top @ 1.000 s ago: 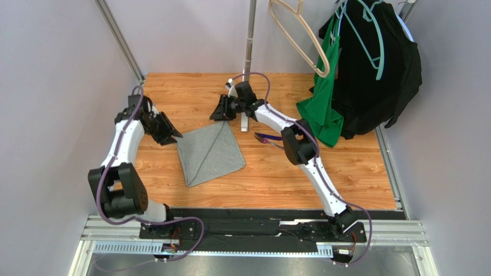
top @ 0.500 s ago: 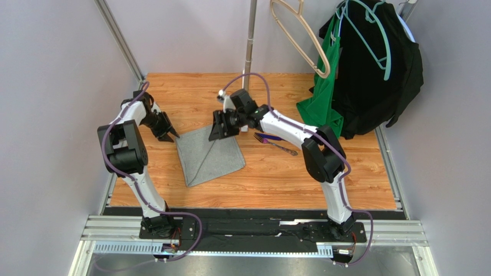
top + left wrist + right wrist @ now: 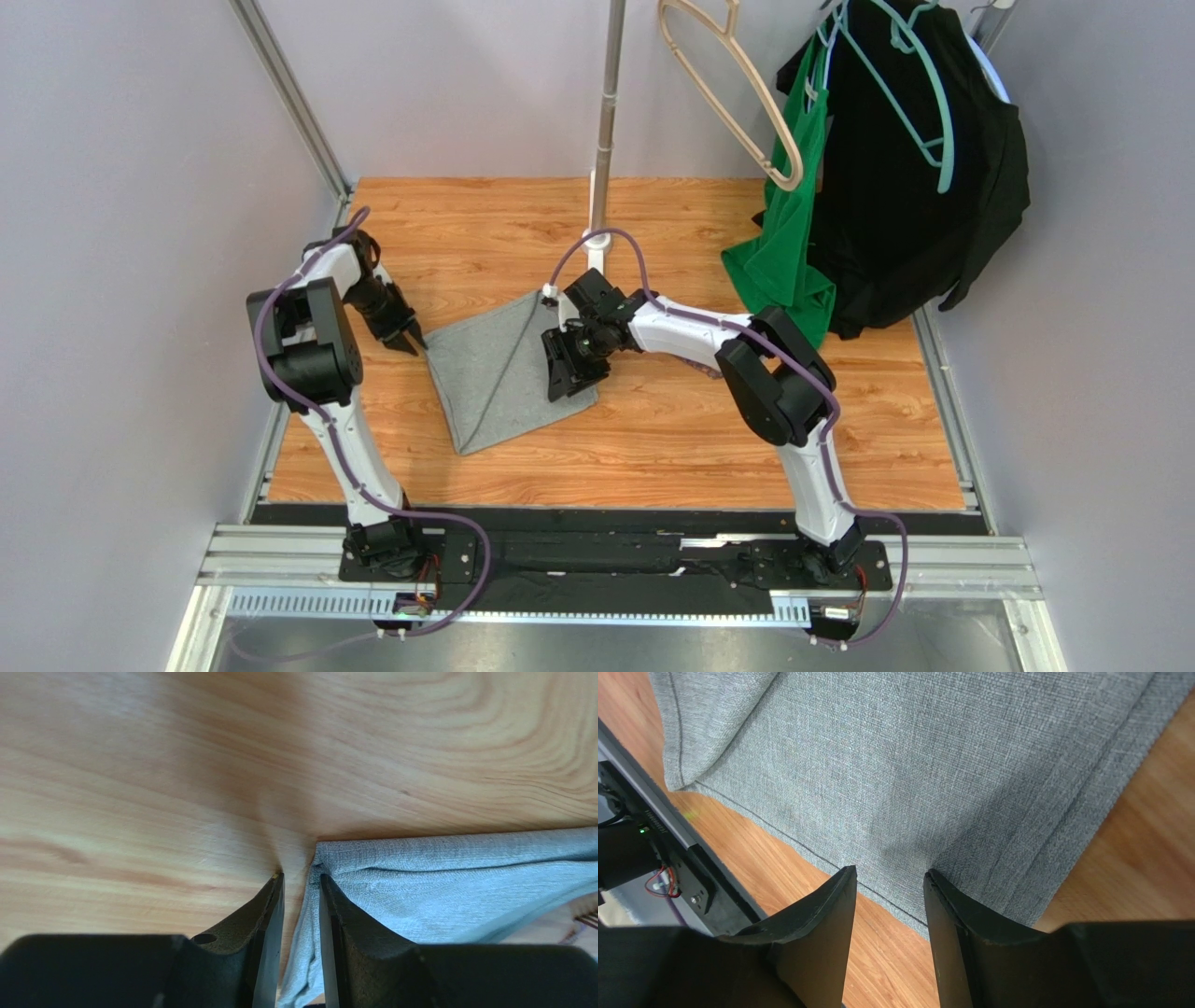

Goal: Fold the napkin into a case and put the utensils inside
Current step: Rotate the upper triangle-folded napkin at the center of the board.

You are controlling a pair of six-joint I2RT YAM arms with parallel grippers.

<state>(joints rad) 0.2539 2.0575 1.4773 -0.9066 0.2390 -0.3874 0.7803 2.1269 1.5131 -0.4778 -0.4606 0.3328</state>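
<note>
On the middle of the wooden desk (image 3: 701,434) lies the napkin (image 3: 491,371), flat and still wide, with 1 diagonal fold line running from its far corner toward its near corner. It is not yet the narrow case the task wants. The left gripper (image 3: 298,876) sits at the cloth's far-left corner and the right gripper (image 3: 889,873) over its right edge. With 1 gripper on each side, the likely aim is to lift or pin both sides for the next fold.

The top view gives this layout but not the state of either pair of jaws. The left wrist view shows the left jaws only a narrow gap apart, low against the desk, with the bunched corner at their tips and grey hem showing in the gap. Whether they actually pinch the cloth I cannot tell. The right wrist view shows the right jaws open, holding nothing, poised over the napkin just inside its hem, where 2 or more layers overlap. That view also shows a turned-over flap, which the top view reduces to a single line.

The utensils show only in part in the top and left wrist views. They lie mostly under the right arm, which crosses the desk to the right of the napkin.
</note>
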